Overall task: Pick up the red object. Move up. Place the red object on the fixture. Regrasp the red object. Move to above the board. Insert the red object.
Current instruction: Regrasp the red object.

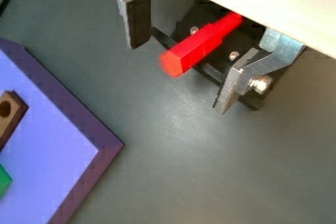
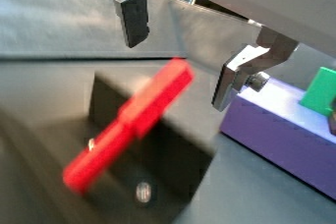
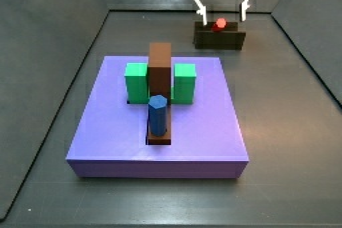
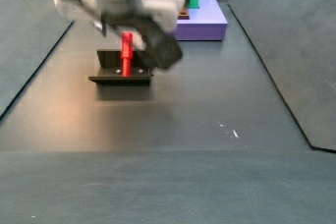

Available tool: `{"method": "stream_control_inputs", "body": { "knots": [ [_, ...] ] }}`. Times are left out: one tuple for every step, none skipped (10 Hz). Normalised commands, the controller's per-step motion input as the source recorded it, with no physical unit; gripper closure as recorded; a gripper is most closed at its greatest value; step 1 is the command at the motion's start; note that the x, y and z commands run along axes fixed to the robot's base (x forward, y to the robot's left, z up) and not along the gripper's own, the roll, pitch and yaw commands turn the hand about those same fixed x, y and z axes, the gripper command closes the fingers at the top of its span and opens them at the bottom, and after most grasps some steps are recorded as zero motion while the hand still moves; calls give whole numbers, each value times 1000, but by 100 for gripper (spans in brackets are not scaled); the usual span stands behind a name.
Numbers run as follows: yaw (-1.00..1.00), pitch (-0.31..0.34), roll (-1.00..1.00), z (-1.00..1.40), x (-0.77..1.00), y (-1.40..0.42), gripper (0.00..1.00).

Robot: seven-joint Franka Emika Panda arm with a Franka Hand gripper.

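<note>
- On the grey floor, the board is the biggest item: a flat lavender-purple slab carrying green blocks, a long brown bar and an upright blue peg. Only a corner of it shows in a wrist view, the rest is cut off.
- Behind the board, well apart from it, sits the fixture, a small dark holder. In a side view the arm's blurred body covers its upper part.
- Over the fixture hangs the gripper. Jaws stand wide apart, one finger on each side of the peg with clear gaps, nothing clamped.
- Red object is a short, narrow, bright red peg resting on the fixture, leaning at a tilt. In one side view it reads as a small round red blob; in the other it is a clear red bar, its lower end in the holder. In a wrist view it is blurred.
</note>
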Motion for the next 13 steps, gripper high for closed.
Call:
{"method": "stream_control_inputs", "body": {
  "knots": [
    [0,-431,1000,183,-260,-120,0],
    [0,-420,1000,146,-557,-77,0],
    [77,-389,1000,237,-106,-40,0],
    [114,-346,1000,226,29,-6,0],
    [189,-186,1000,154,294,0,0],
    [191,-46,1000,129,423,0,0],
    [211,0,1000,71,449,0,0],
    [243,146,1000,71,357,0,0],
    [300,363,1000,114,229,0,0],
    [320,469,1000,134,163,0,0],
    [323,486,1000,134,151,0,0],
    [323,489,1000,134,140,0,0],
    [320,483,1000,134,140,0,0]
  ]
}}
